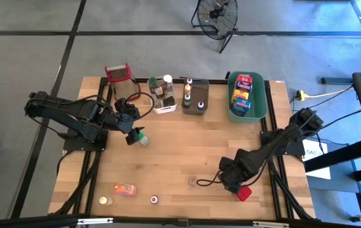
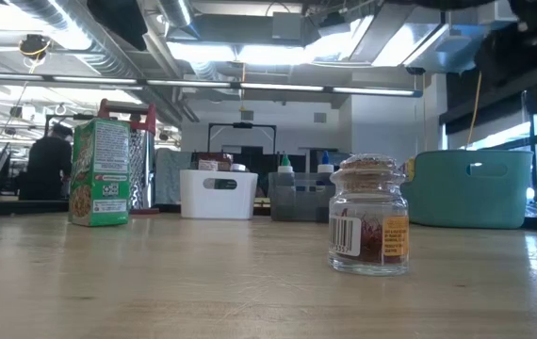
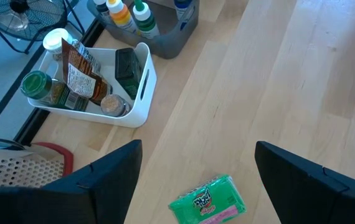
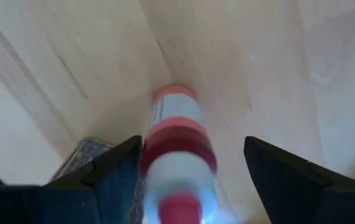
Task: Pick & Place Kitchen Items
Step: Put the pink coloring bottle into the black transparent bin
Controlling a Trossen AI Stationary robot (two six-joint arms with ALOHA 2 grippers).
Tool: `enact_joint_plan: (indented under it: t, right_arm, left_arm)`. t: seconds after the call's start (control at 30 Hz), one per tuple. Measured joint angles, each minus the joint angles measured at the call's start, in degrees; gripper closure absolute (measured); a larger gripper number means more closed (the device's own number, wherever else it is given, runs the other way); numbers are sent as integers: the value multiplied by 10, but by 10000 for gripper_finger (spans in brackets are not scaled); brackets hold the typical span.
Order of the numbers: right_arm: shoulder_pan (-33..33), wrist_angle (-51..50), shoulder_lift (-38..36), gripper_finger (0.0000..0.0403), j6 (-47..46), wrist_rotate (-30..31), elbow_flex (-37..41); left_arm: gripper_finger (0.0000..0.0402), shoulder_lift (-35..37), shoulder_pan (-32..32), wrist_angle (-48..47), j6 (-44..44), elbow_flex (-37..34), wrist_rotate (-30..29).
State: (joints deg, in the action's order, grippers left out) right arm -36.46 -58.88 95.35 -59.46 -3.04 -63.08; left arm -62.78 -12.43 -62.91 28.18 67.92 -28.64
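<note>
Left fingers (image 1: pixel 137 137), left of centre, spread wide over the green box (image 1: pixel 144 140), holding nothing: lower squarely, then close. Right fingers (image 1: pixel 240 192), lower right, spread around the red-and-white bottle (image 4: pixel 179 155), unclamped: centre first.

Three tubs (image 1: pixel 165 95) – white, grey, green; one grater (image 1: pixel 118 77); several loose items (image 1: pixel 125 189) on the table (image 1: pixel 180 152).

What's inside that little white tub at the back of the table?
The white tub holds a green-capped jar, a white-capped bottle, a brown printed packet, a dark green box and a cork-topped jar. Anything beneath them is hidden.
</note>
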Motion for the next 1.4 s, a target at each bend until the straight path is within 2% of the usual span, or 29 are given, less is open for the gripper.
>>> enact_joint_plan:
  t: [0.1, 0.3, 0.43, 0.67, 0.8, 0.93, 1.07, 1.27, 1.4]
  right_arm:
    - [3, 34, 0, 117, 9, 0, 24]
    - [5, 41, -1, 128, 20, -4, 33]
    - [6, 45, -1, 168, 33, -4, 34]
    - [16, 54, 2, 268, 45, 7, 37]
    - [29, 44, 2, 269, 69, 15, 25]
    - [52, 6, 2, 269, 118, 18, -18]
    - [96, -62, 2, 269, 207, 59, -94]
    - [213, -122, 1, 269, 383, 123, -229]
    - [300, -121, 1, 269, 488, 127, -303]
  left_arm:
    - [93, 0, 0, 0, 0, 0, 0]
    - [93, 0, 0, 0, 0, 0, 0]
    - [93, 0, 0, 0, 0, 0, 0]
    - [93, 0, 0, 0, 0, 0, 0]
    - [93, 0, 0, 0, 0, 0, 0]
    - [93, 0, 0, 0, 0, 0, 0]
    - [93, 0, 0, 0, 0, 0, 0]
    - [93, 0, 0, 0, 0, 0, 0]
    - [93, 0, 0, 0, 0, 0, 0]
